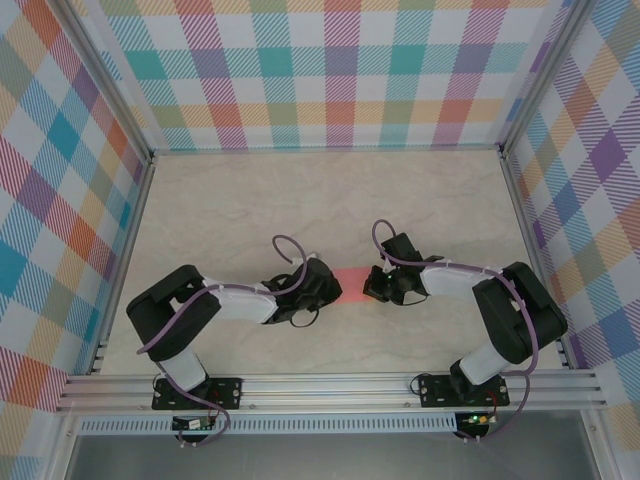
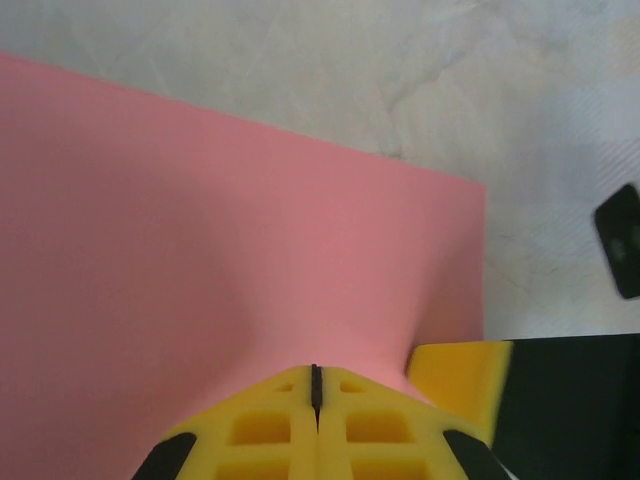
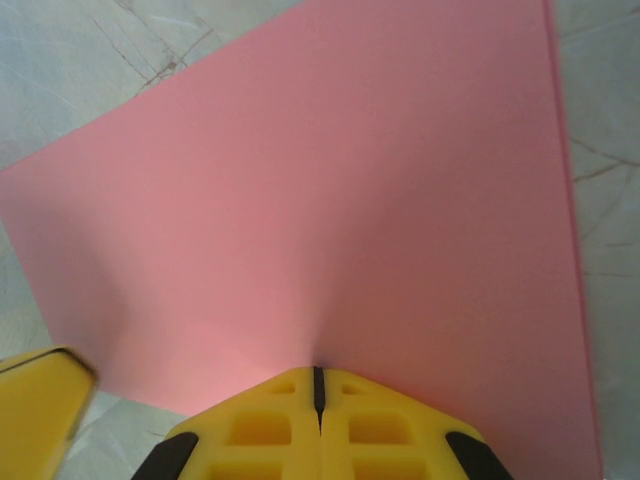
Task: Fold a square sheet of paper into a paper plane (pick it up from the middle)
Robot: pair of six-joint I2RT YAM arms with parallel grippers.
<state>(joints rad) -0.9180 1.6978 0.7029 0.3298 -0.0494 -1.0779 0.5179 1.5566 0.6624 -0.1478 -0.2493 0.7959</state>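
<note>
1. Top view: I see the thin salmon-pink square sheet of paper (image 1: 351,283) mid-table, between the left gripper (image 1: 326,290) and right gripper (image 1: 371,286).
2. Left wrist: its yellow fingers (image 2: 270,430), pressed together, are over the sheet.
3. Right wrist: its fingers too are shut over the sheet.

The pink square sheet of paper (image 3: 330,200) is folded in half.

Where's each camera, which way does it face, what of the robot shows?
Top external: above and behind the bases, looking down on the pale marbled table; both arms, left hand and right hand.
Left wrist: on the left arm, looking along its shut yellow fingers at the salmon-pink square sheet of paper.
Right wrist: on the right arm, same sheet past its own shut fingers.
Shared: all three see the sheet.
</note>
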